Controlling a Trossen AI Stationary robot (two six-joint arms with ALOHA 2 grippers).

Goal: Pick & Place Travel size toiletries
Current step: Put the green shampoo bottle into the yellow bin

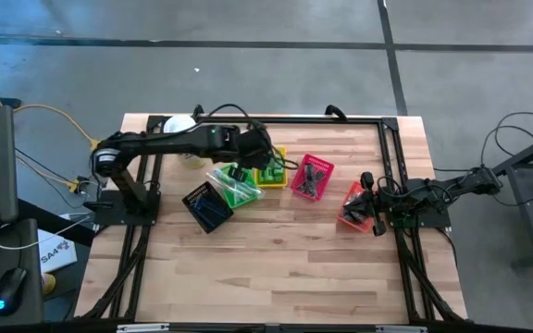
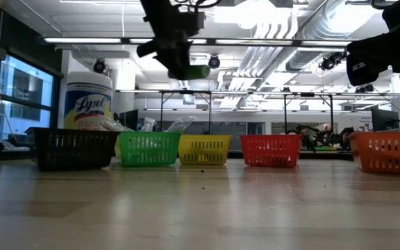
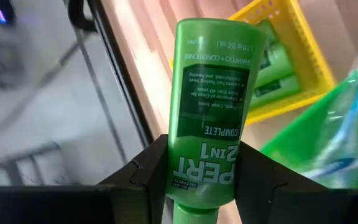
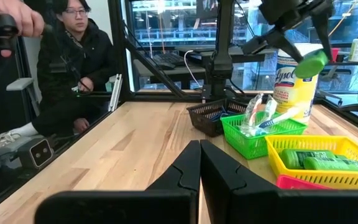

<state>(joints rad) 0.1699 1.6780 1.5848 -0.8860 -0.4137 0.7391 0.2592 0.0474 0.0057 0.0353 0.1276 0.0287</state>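
Clamped in left tool point(image 3: 201, 177): green bottle point(image 3: 213, 106).

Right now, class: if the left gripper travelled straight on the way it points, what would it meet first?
Probably the yellow basket: the left gripper, shut on the green bottle, aims toward it, though depth is unclear.

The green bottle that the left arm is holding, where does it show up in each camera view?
High view: not discernible, hidden under the left gripper above the yellow basket.
Low view: green bottle hangs top centre, above that basket.
Left wrist view: fills the centre, clamped between the jaws.
Right wrist view: upper right, before the white tub.
Shared landmark: the yellow basket.
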